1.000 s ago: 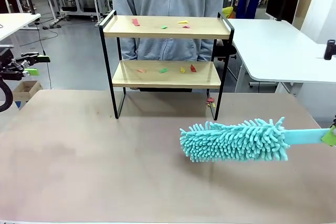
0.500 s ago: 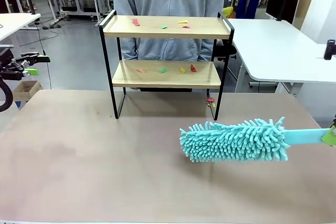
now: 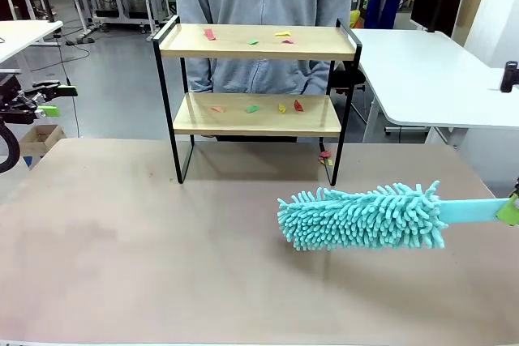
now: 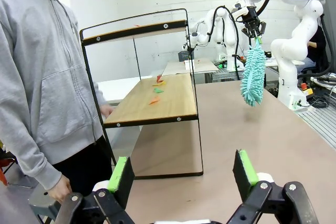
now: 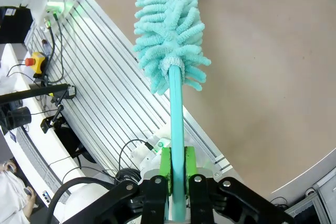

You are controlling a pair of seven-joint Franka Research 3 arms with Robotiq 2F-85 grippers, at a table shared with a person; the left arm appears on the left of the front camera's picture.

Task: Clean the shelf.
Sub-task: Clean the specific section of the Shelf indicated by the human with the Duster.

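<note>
I see the shelf [image 3: 243, 129] running nine to three, paper scraps [image 3: 252, 108] on both boards. Right claw [image 5: 177, 163] grasps the duster [image 3: 361, 216], head toward nine; left claw [image 4: 184, 174] released.

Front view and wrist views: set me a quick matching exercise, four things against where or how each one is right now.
Things:
1. fluffy teal microfibre duster
2. small coloured paper scraps
3. left gripper
4. right gripper

States:
A. open, holding nothing
B. shut on the flat teal handle
C. lying on both wooden boards of the black-framed shelf
D. held in the air above the brown table

Pairs: 1-D, 2-C, 3-A, 4-B.
</note>
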